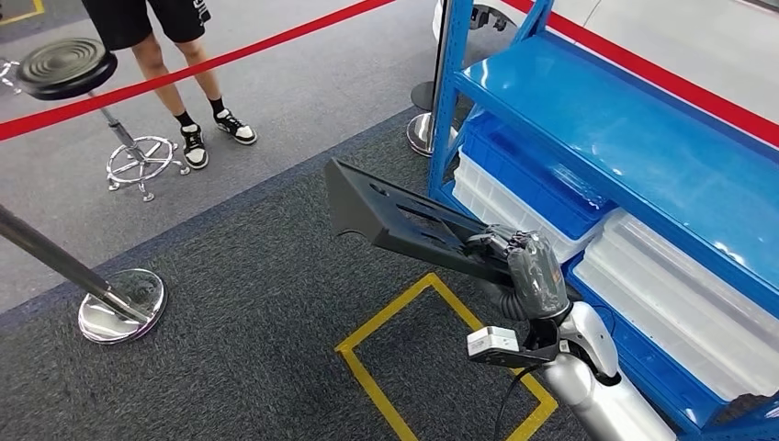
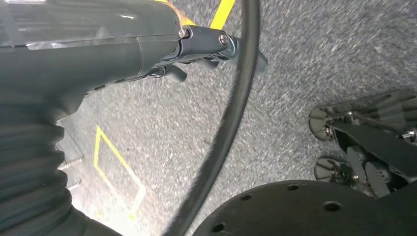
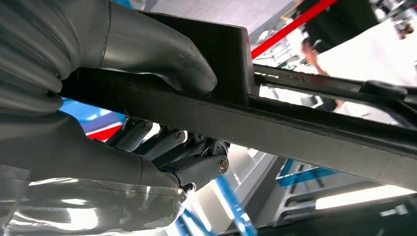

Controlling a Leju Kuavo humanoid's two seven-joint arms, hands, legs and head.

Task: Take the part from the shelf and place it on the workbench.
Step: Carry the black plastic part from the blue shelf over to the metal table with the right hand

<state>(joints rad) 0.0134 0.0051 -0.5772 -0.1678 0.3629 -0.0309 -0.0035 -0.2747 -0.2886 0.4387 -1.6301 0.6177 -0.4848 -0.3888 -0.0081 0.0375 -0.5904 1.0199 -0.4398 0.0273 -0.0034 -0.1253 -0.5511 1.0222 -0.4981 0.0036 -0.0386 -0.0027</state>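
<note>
The part (image 1: 404, 220) is a flat black panel with cut-outs, held out tilted upward over the dark carpet to the left of the blue shelf (image 1: 625, 129). My right hand (image 1: 528, 262) grips its near end. In the right wrist view the thumb (image 3: 162, 54) presses on one face of the part (image 3: 295, 128) and the darker fingers (image 3: 196, 167) curl under the other. My left hand (image 2: 147, 44) hangs over the carpet and holds nothing, with its dark fingers loosely extended.
The shelf holds a blue bin (image 1: 533, 175) and clear bins (image 1: 680, 303). A yellow taped square (image 1: 441, 358) marks the carpet below the part. A chrome stanchion base (image 1: 122, 305), a black stool (image 1: 66, 66), red barrier tape (image 1: 230, 55) and a standing person (image 1: 184, 73) are to the left.
</note>
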